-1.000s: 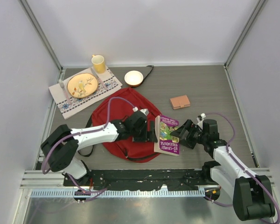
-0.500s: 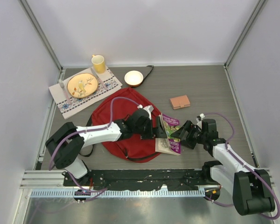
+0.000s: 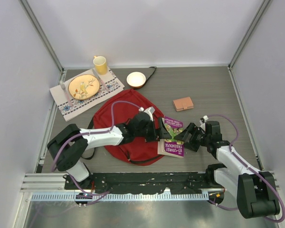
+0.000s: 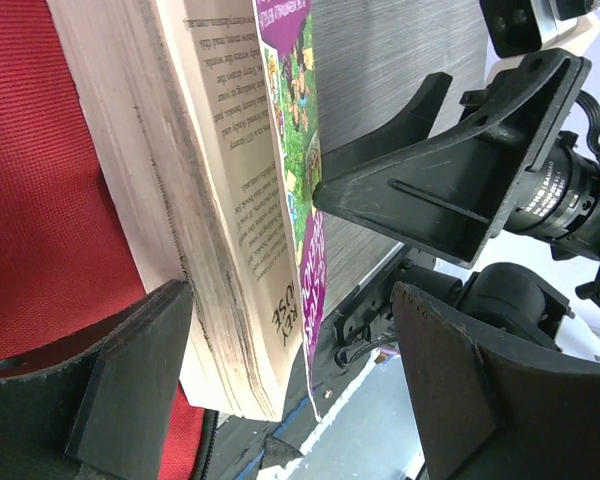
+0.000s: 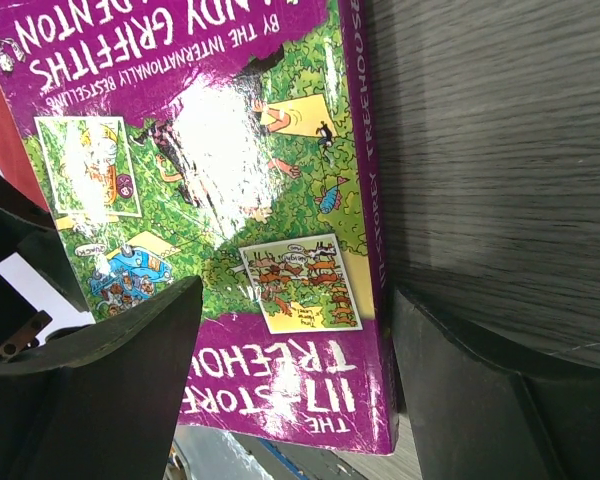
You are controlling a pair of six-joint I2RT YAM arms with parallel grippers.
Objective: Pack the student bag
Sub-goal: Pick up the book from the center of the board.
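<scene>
The dark-red student bag (image 3: 118,124) lies flat at the table's middle; its red fabric also shows in the left wrist view (image 4: 50,200). A purple paperback (image 3: 174,140) lies at the bag's right edge, its cover side raised. My left gripper (image 3: 160,129) is open at the book's left edge. In its wrist view the page block (image 4: 195,200) stands between the jaws, against the left finger (image 4: 130,380). My right gripper (image 3: 185,136) is open at the book's right side, and its jaws straddle the cover's (image 5: 220,190) spine corner.
A plate (image 3: 83,86) with cutlery sits on a patterned placemat (image 3: 112,88) at the back left, with a yellow cup (image 3: 100,63) behind it. A white bowl (image 3: 136,79) stands behind the bag. A brown wallet (image 3: 183,103) lies to the right. Walls enclose the table.
My left gripper has moved right from the bag to the book's left edge. The book still has its cover side lifted. The right gripper has barely moved.
</scene>
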